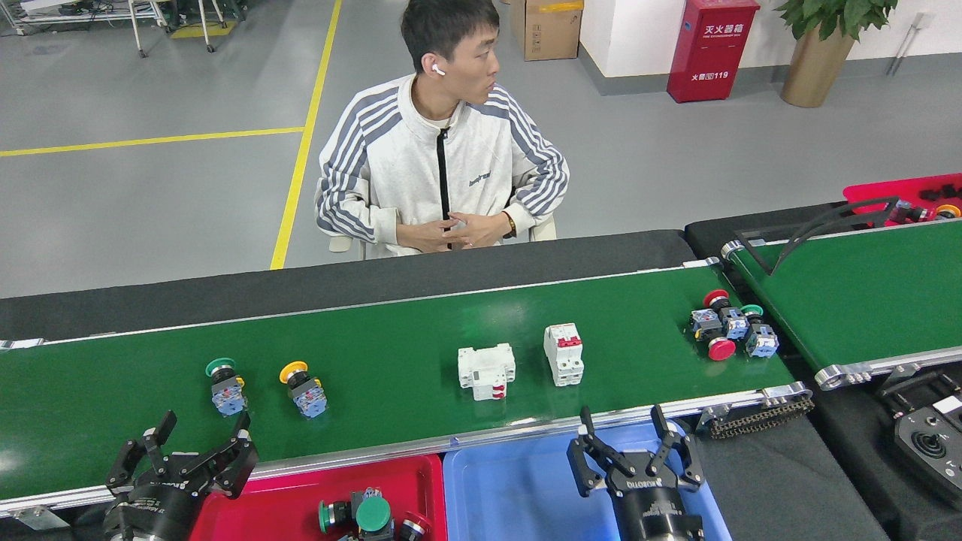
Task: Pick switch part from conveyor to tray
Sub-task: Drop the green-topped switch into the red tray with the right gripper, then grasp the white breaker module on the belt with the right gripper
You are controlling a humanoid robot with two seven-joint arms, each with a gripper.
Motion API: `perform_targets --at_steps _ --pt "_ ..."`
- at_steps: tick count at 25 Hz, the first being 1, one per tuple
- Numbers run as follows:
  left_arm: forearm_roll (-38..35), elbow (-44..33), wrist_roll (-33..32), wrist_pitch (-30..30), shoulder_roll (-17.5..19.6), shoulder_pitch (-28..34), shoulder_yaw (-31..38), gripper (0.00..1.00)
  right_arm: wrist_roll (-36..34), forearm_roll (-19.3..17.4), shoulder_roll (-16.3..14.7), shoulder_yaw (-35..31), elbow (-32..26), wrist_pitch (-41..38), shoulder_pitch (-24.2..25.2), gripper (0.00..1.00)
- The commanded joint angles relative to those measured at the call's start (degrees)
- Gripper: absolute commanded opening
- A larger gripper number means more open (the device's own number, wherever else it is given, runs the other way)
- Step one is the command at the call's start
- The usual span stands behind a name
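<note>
The right gripper (625, 439) hangs over the blue tray (518, 492), at about five o'clock in the view, its fingers spread apart and nothing between them. The left gripper (201, 439) sits at seven o'clock by the conveyor's near rail, fingers likewise spread and empty, just left of the red tray (301, 496). In the red tray lie a few pushbutton switches (368, 515), green-capped and red-capped; how many is hard to tell at the frame's lower edge.

On the conveyor (391, 315), at twelve o'clock from the left gripper, stand a green-capped switch part (224, 383) and, just to its right, a yellow-capped switch part (302, 387). At eleven o'clock from the right gripper sit two white circuit breakers (518, 361), near each other but apart. At the belt's right end, at about two o'clock from that gripper, a cluster of switch parts (730, 330) with red and green caps lies bunched together. A person (436, 158) sits behind the belt, hands together.
</note>
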Motion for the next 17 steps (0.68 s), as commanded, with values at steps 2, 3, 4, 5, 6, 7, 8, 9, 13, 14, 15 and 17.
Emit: perform_targets --at_steps 2,3,4,5,6,7,8,9,13,14,15,17 --pt "0.2 5.2 -0.1 0.3 0.7 -4.9 0.1 1.0 2.3 0.5 0.4 1.1 -0.4 0.9 -2.9 1.0" --pt "0.2 7.5 -0.1 0.3 0.8 -6.9 0.1 1.0 4.2 0.8 0.4 2.5 -0.2 0.9 -3.8 1.0" --pt "0.2 9.8 -0.1 0.3 1.0 -8.7 0.1 1.0 6.0 1.3 0.5 4.1 0.5 0.9 -4.8 1.0" --pt "0.2 11.9 -0.1 0.3 1.7 -10.4 0.1 1.0 7.2 1.7 0.7 5.2 1.4 0.9 -6.2 1.0" --pt "0.2 13.9 -0.1 0.3 2.4 -11.7 0.1 1.0 7.9 1.8 1.4 5.9 2.6 1.0 -7.6 1.0" --pt "0.1 16.4 -0.1 0.3 3.1 -13.2 0.1 1.0 8.4 1.9 2.5 6.0 4.3 1.0 -9.1 1.0" --pt "0.1 18.6 -0.1 0.3 3.8 -14.6 0.1 1.0 8.8 2.0 4.1 6.0 6.5 1.0 -10.8 1.0" --pt "0.1 20.0 -0.1 0.3 4.0 -15.7 0.1 1.0 9.4 2.0 5.1 6.1 8.2 0.9 -12.3 1.0" --pt "0.1 25.7 -0.1 0.4 4.3 -19.4 0.0 0.98 11.7 1.7 8.7 7.6 16.5 0.7 -19.3 1.0" --pt "0.1 27.0 -0.1 0.4 4.3 -20.2 0.0 0.95 12.0 1.3 9.4 7.9 18.8 0.8 -20.6 1.0" --pt "0.1 28.4 -0.1 0.5 4.3 -21.1 0.0 0.86 12.1 1.2 9.6 8.5 20.9 0.7 -22.0 1.0" --pt "0.1 30.6 -0.1 1.0 4.2 -22.4 -0.2 0.72 12.1 1.1 9.6 9.8 22.3 0.8 -22.8 0.8"
